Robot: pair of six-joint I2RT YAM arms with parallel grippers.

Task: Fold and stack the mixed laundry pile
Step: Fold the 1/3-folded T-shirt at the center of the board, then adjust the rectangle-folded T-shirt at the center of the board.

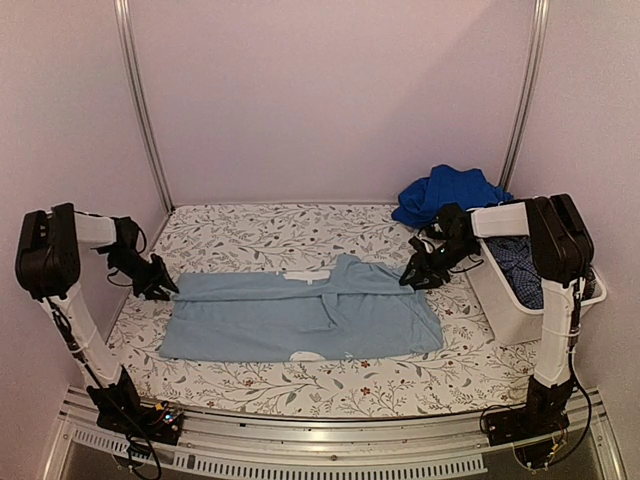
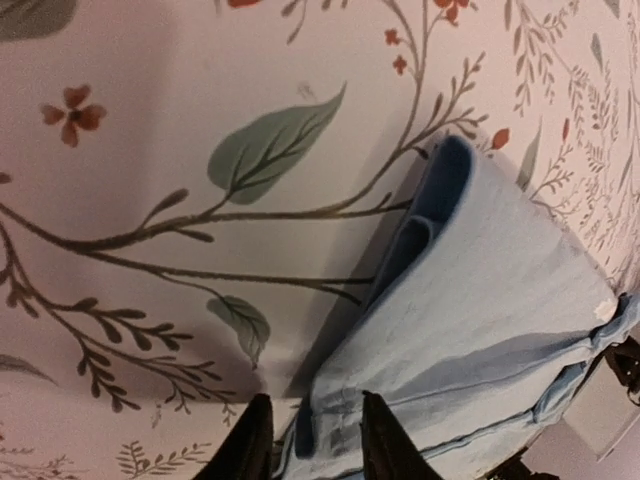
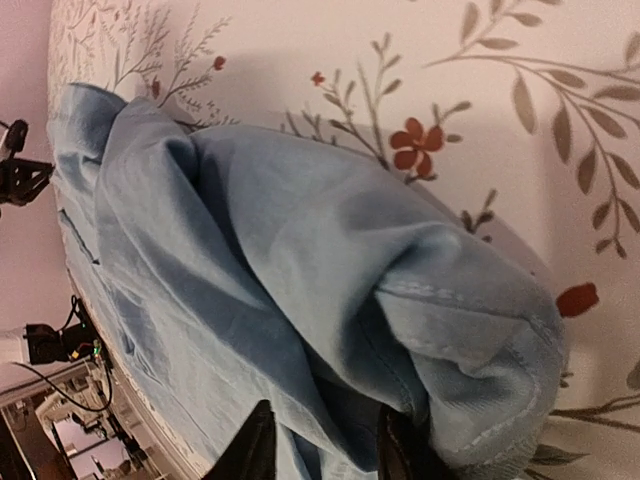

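Table (image 1: 250, 385): pale blue garment (image 1: 300, 315) lies folded flat mid-table. Tub (image 1: 510, 310) at right holds checked cloth (image 1: 520, 265); royal blue garment (image 1: 450, 190) heaped behind it. At the pale garment's ends, left gripper (image 1: 163, 287) and right gripper (image 1: 412, 279) are slightly spread, cloth between jaws.

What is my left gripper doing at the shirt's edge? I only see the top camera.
Observer: The left gripper is open; the pale blue shirt's edge lies loose between its fingers, with a sliver of table cover showing beside it.
Operator: And the right one?
Observer: The right gripper sits over a bunched corner of the shirt; cloth fills the gap, so I cannot tell whether it grips.
Operator: Is the left edge flat?
Observer: No, it is doubled over, the layers curling open.
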